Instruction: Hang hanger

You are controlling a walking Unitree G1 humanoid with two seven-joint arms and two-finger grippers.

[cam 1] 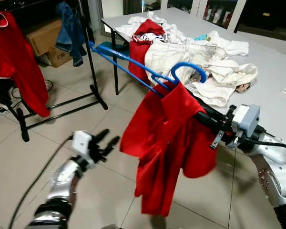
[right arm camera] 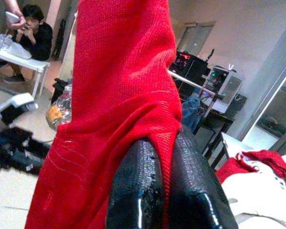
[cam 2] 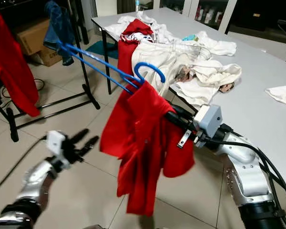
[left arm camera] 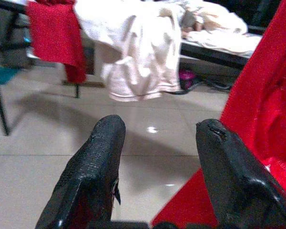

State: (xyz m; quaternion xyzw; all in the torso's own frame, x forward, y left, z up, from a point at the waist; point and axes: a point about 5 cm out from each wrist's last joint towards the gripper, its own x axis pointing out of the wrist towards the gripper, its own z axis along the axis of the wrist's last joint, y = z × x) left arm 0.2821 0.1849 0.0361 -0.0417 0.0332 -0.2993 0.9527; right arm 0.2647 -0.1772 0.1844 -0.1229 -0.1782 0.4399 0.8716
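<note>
A red shirt (cam 1: 167, 143) hangs on a blue hanger whose hook (cam 1: 188, 67) stands above the collar. The hanger's long blue bars (cam 1: 119, 59) stick out of the shirt toward the black clothes rack (cam 1: 93, 71) at the left. My right gripper (right arm camera: 164, 148) is shut on the shirt's shoulder, holding it up in mid-air in front of the table. Lower left, my left gripper (cam 1: 105, 140) is open and empty, a little apart from the shirt's hem; its fingers (left arm camera: 100, 148) point forward, about level, over the tiled floor.
On the rack hang a red garment (cam 1: 14, 57) and a denim piece (cam 1: 69, 28). The grey table (cam 1: 276, 71) carries a heap of white and red clothes (cam 1: 181, 47). Cardboard boxes (cam 1: 43, 36) stand behind the rack. A seated person (right arm camera: 33, 33) is far off.
</note>
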